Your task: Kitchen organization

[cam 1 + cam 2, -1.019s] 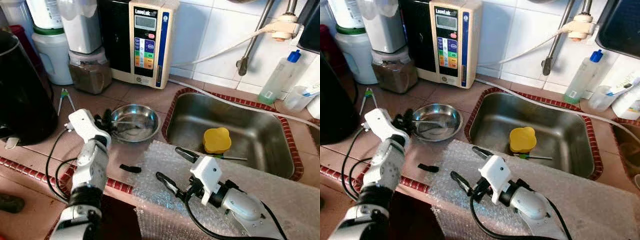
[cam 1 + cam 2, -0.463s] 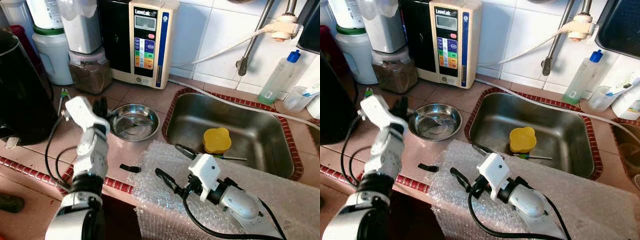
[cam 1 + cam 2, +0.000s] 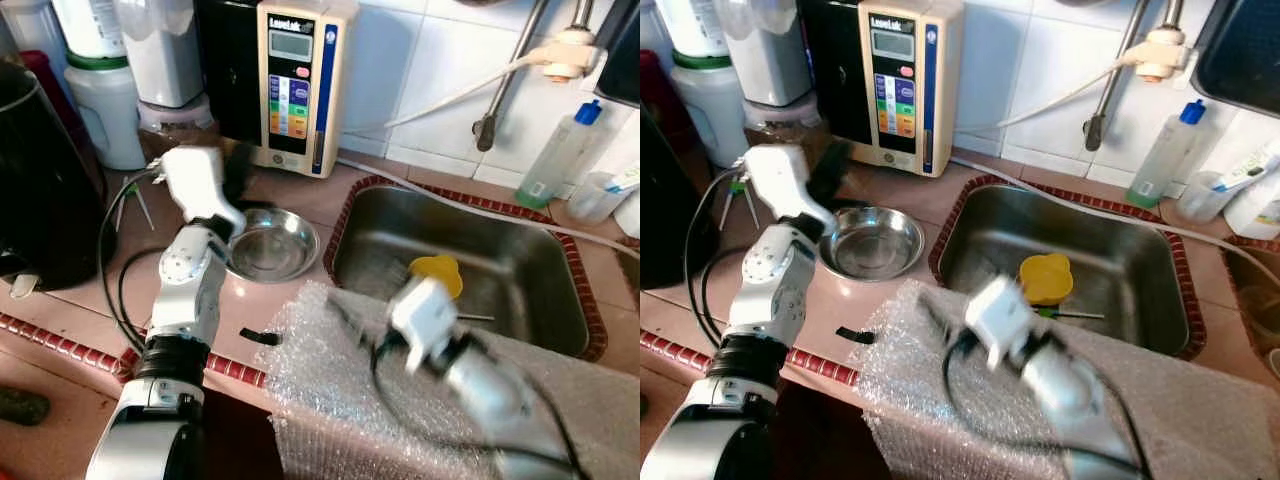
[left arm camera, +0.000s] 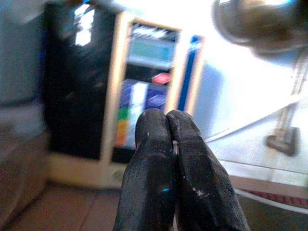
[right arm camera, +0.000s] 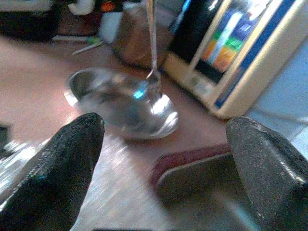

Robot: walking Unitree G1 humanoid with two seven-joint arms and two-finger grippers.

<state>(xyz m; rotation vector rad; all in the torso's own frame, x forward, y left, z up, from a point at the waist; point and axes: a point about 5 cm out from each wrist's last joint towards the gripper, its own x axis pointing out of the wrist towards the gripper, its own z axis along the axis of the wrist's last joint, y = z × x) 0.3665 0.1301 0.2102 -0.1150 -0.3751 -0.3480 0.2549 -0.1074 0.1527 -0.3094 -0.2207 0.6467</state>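
While raised above the tiled desk [image 3: 290, 195], the left tool [image 4: 168, 126] is clenched on a utensil, its black fingers pressed together in front of the cream appliance [image 3: 292, 80]; just right of that arm lies the empty steel bowl [image 3: 270, 243]; the sink [image 3: 520, 275] holds a yellow lid [image 3: 437, 268]; over the bubble wrap [image 3: 330, 380] the blurred right tool [image 5: 163, 163] is released, fingers wide apart

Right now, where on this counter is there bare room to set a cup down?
Bare tile lies between the steel bowl and the red tile edging, left of the bubble wrap. The back left is crowded with jars and the water machine.
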